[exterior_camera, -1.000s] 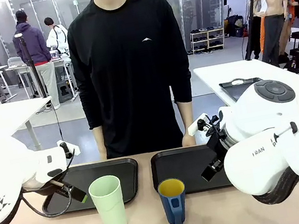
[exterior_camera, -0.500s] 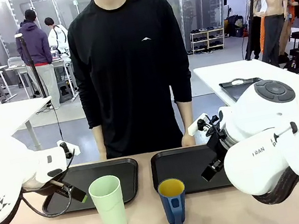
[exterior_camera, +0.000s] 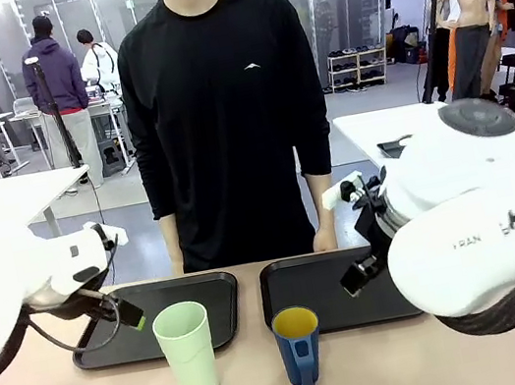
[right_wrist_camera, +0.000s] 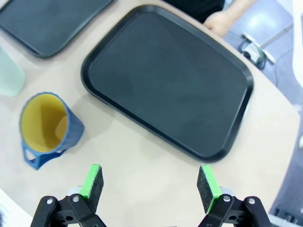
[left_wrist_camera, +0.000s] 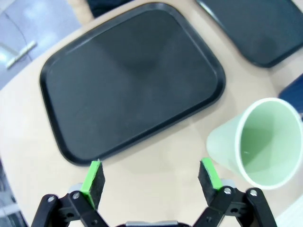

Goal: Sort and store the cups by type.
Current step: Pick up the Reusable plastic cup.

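Note:
A tall pale mint-green tumbler (exterior_camera: 189,350) stands upright on the table, just in front of the left black tray (exterior_camera: 195,288). To its right stands a dark blue mug (exterior_camera: 298,346) with a yellow inside, its handle toward me. My left gripper (left_wrist_camera: 150,179) is open above the table near the left tray (left_wrist_camera: 128,75), with the tumbler (left_wrist_camera: 258,142) off to one side. My right gripper (right_wrist_camera: 150,182) is open over the table by the right tray (right_wrist_camera: 165,75), and the mug (right_wrist_camera: 46,127) sits apart from it. In the front view, a green pad of the left gripper (exterior_camera: 128,317) shows.
Two black trays lie side by side across the table, the right tray (exterior_camera: 297,275) in front of a person in a black shirt (exterior_camera: 223,109). The person's hand (right_wrist_camera: 220,21) rests past the right tray's far edge. Bare table lies near the front.
Both arms have lifted slightly. The cups and trays have not moved.

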You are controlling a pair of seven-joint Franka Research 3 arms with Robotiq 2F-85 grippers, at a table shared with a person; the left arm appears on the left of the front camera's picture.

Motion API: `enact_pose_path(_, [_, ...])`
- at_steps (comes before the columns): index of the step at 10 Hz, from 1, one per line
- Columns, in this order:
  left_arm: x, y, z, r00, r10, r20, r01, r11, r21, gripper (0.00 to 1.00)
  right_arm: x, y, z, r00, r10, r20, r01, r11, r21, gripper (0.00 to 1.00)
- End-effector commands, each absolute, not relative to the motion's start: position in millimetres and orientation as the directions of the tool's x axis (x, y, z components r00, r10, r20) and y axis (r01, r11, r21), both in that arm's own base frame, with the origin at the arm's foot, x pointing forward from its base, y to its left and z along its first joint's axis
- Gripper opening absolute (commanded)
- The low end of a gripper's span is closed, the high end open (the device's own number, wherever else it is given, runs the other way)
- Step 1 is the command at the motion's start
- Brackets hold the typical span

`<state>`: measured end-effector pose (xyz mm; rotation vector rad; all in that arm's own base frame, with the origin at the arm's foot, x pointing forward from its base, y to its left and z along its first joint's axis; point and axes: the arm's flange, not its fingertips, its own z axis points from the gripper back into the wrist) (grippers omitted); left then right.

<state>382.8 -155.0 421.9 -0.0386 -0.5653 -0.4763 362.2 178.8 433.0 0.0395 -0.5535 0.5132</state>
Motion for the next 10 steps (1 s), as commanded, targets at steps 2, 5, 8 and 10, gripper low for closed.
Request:
enact_pose_path(2, [357.5, -173.4, 470.4, 0.843, -0.194, 0.502, 0.228, 0.974, -0.007, 1.00, 336.6, 199.5, 488.9, 0.830, 0.267, 0.489, -0.261, 0.962, -0.082, 1.00])
enact_pose_path(5, [338.1, -185.4, 501.5, 0.870, -0.078, 0.486, 0.127, 0.990, -0.068, 1.00, 313.2, 207.2, 521.5, 0.827, 0.170, 0.536, -0.173, 0.984, -0.045, 1.00])
enact_pose_path(8, [322.2, -191.5, 511.5, 0.850, -0.092, 0.519, 0.146, 0.987, -0.064, 1.00, 303.9, 211.1, 527.1, 0.813, 0.146, 0.563, -0.154, 0.988, -0.035, 1.00])
enact_pose_path(10, [318.2, -190.3, 511.1, 0.798, -0.132, 0.589, 0.132, 0.990, 0.042, 1.00, 306.7, 207.4, 535.4, 0.812, 0.181, 0.554, -0.190, 0.981, -0.041, 1.00])
